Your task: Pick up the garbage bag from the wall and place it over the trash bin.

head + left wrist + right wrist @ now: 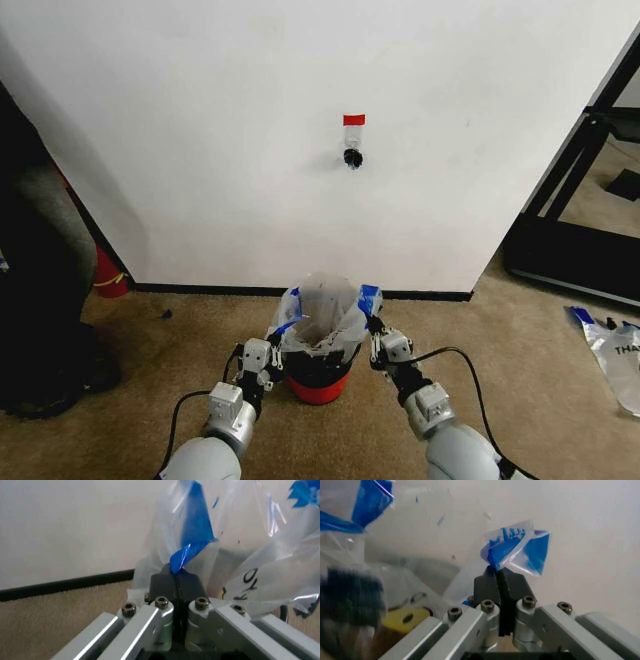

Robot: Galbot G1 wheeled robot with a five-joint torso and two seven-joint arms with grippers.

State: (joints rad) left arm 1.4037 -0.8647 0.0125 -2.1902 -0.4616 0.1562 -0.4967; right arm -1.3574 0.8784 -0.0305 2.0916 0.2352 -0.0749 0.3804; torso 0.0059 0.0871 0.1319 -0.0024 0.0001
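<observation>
Head view showed the wall [250, 130], plain white with a black baseboard, as the largest thing before the robot; it bore one red tape strip [353, 119] and, just beneath it, one black hook [352, 158] with nothing hanging from it. Beige carpet [150, 370] covered the floor from the baseboard to the robot. At the far left stood a dark bulky shape [40, 300], with part of one red cylinder [108, 275] between it and the wall. At the right, past the wall's end, a black frame [570, 190] leaned over the floor, and one second clear-and-blue plastic bag [610, 350] lay on the carpet, well apart from both arms.

One trash bin [318, 378], dark with a red base, stood on the carpet near the wall, between the two grippers. One garbage bag [322, 315] sat over the bin's mouth, its clear film billowing above the rim and its two blue handles spread to either side.

Left gripper [276, 345] was just beside the bin on the robot's left; in the left wrist view its jaws were pressed together on a blue handle strip. Right gripper [373, 328] was just beside the bin on the robot's right; in the right wrist view its jaws were likewise clamped on the other crumpled blue handle.
</observation>
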